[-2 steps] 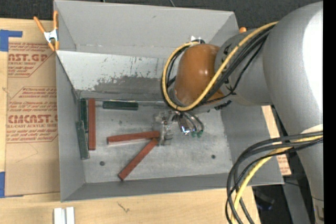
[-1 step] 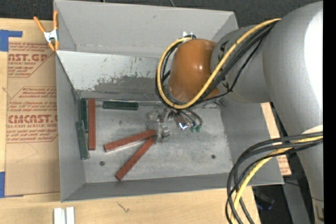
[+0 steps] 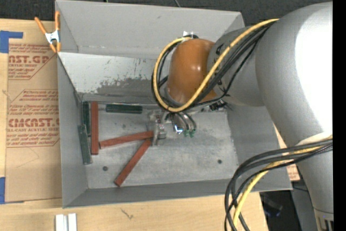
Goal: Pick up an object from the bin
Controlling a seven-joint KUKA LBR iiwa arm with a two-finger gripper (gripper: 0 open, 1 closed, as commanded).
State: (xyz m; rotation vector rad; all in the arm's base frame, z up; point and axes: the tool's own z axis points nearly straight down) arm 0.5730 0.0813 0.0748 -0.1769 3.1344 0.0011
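Observation:
My gripper (image 3: 161,127) hangs low over the middle of the bin floor, under the orange wrist cover. Its tip is right at the spot where two red sticks meet. One red stick (image 3: 124,141) lies nearly level and runs left from that spot. The other red stick (image 3: 132,165) slants down and to the left toward the bin's front. Whether the gripper touches either stick cannot be made out. A short dark green stick (image 3: 124,109) lies flat just behind and to the left of the gripper.
Along the bin's left wall a third red stick (image 3: 94,128) and a green stick (image 3: 85,138) lie side by side, lengthwise. The arm and its yellow-black cables cover the bin's right rear part.

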